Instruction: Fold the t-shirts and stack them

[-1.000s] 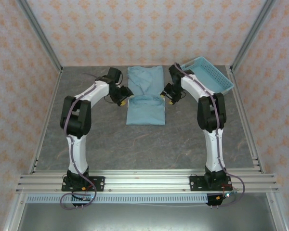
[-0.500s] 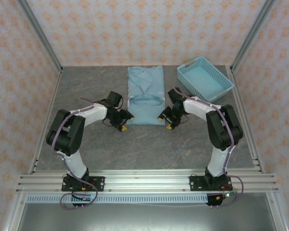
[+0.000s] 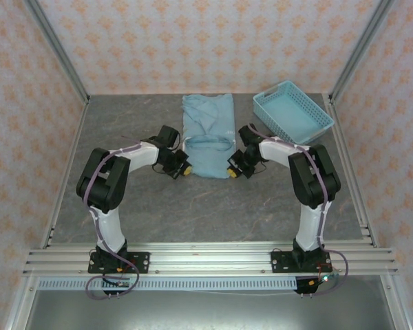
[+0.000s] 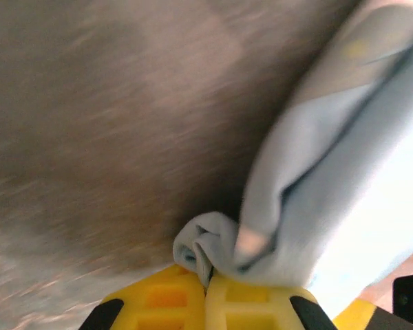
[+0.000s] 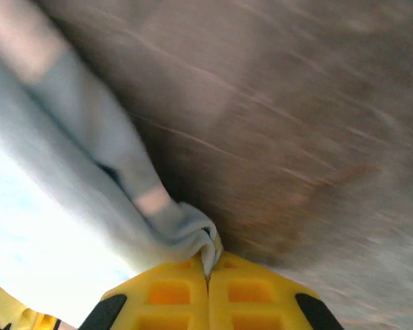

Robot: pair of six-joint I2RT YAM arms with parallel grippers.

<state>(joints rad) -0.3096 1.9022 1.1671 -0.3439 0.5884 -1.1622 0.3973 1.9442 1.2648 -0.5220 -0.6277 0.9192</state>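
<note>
T-shirt (image 3: 208, 130): light teal, flat at the far middle of the bench (image 3: 193, 206), long axis running away from the arms. The far part is rumpled. The near part is smoother, with a curved seam or edge across it. No print shows from above.

Left gripper (image 3: 181, 168) sits at the near-left corner of the cloth, right gripper (image 3: 232, 171) at the near-right corner, both low over the bench. Left wrist view: yellow fingers (image 4: 165, 302) pressed together, a small bunch of cloth pinched between the tips. Right wrist view: fingers (image 5: 255, 302) likewise closed on a thin fold of the edge. Both wrist pictures are blurred, so the depth of each bite is hard to read.

Basket (image 3: 294, 113): light blue plastic, far right corner, well apart from the shirt, just beyond the right arm.

Judgement: mid-fold, with the near edge held ready to be carried over the rest.

Risks from here:
- Each pinch looks shallow, so a quick lift or pull could slide a corner out.
- One gripper may hold fewer layers than the other, and the layers would then part and sag.
- Uneven travel of the two arms would skew the fold line.
- The rumpled far part would get trapped under the fold and leave a lumpy rectangle.
- A wide reach by the right arm could nudge the basket.
</note>
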